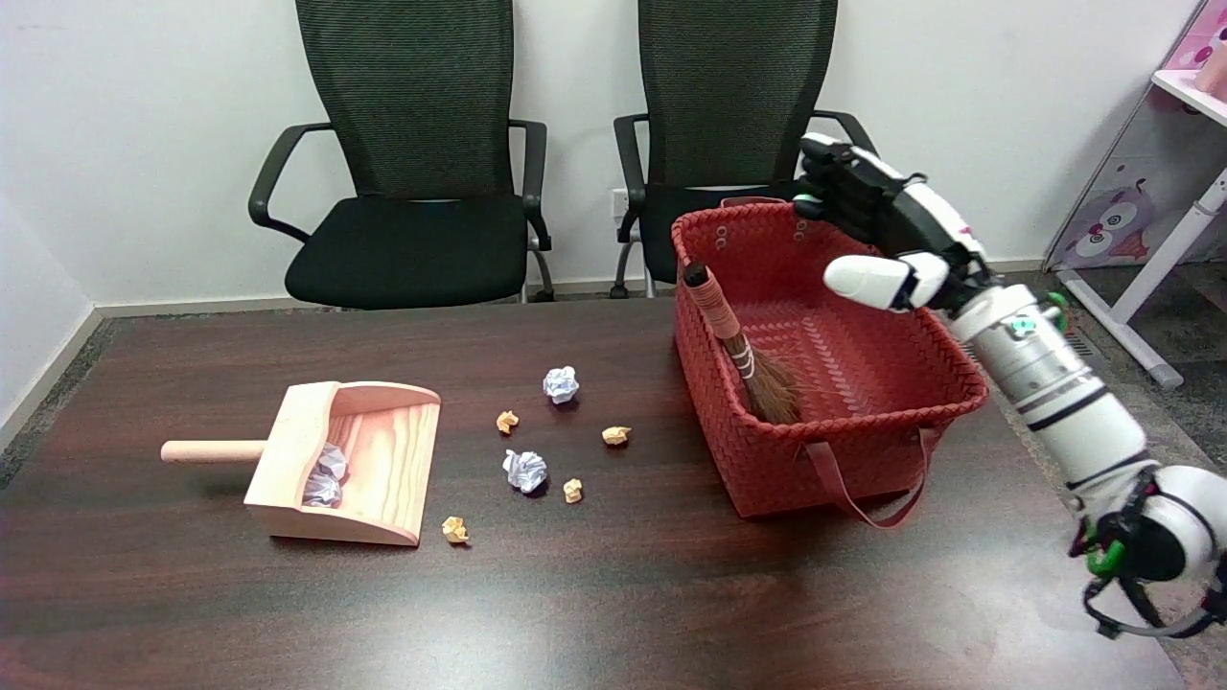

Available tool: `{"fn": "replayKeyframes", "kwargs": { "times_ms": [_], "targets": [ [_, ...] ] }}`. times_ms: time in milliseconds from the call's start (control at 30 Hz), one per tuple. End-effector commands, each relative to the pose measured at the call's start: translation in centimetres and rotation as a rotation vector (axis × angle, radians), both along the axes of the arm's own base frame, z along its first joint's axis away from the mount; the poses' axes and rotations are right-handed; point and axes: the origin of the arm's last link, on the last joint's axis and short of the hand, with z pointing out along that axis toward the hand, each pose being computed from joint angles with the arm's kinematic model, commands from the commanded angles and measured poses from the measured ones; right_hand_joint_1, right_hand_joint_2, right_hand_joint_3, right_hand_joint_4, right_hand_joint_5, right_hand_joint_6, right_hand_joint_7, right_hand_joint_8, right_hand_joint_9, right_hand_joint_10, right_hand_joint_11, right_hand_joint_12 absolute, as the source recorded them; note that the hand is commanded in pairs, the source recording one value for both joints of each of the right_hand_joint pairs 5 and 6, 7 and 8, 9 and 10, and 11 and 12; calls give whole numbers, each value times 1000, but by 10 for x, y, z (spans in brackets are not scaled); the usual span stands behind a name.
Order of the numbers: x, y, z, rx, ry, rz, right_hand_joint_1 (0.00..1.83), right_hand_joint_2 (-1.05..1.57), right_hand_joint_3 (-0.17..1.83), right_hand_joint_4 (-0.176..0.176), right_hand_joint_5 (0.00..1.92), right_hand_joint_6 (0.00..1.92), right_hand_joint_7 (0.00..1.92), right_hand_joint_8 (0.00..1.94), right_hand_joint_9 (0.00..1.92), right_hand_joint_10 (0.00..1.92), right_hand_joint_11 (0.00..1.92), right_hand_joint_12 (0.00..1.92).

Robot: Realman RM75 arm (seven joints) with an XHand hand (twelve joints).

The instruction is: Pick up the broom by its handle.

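Observation:
A small broom (738, 350) with a reddish wrapped handle and brown bristles leans inside the red woven basket (767, 470). Its handle tip rests against the basket's left rim and its bristles sit on the basket floor. My right hand (877, 225) hovers above the basket's far right corner, well to the right of the broom handle. The fingers are spread and the thumb sticks out to the left, with nothing held.
A wooden dustpan (369, 460) with crumpled paper in it lies at the table's left. Several paper balls (525, 470) are scattered between dustpan and basket. Two black office chairs (412, 192) stand behind the table. A pink shelf (1193, 67) is at the far right.

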Motion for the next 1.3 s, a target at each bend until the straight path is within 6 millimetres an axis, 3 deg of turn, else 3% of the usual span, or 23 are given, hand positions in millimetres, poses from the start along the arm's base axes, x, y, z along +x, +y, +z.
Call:
{"fn": "replayKeyframes", "kwargs": {
  "times_ms": [33,133,267,533,800,1133,1300],
  "targets": [
    [-36,-70,-60,150,-170,-181,862,-56,645,-97,189,189,189,189,258,258,362,362],
    [-40,-79,-67,176,-168,-215,864,-28,618,-122,185,185,185,185,282,282,401,401],
    [-44,-91,-79,193,-178,-219,863,-19,620,-126,178,178,178,178,288,288,412,412],
    [-46,-93,-90,220,-134,-208,900,-30,645,-140,159,159,159,159,303,303,457,457],
    [-47,-89,-94,240,-89,-206,904,-14,624,-176,166,166,166,166,345,345,569,569],
    [-46,-84,-83,231,-67,-207,912,-20,671,-176,290,290,290,290,472,472,855,855],
    [-45,-81,-81,233,-58,-210,911,-27,697,-176,328,328,328,328,518,518,897,897]
  ]
}}
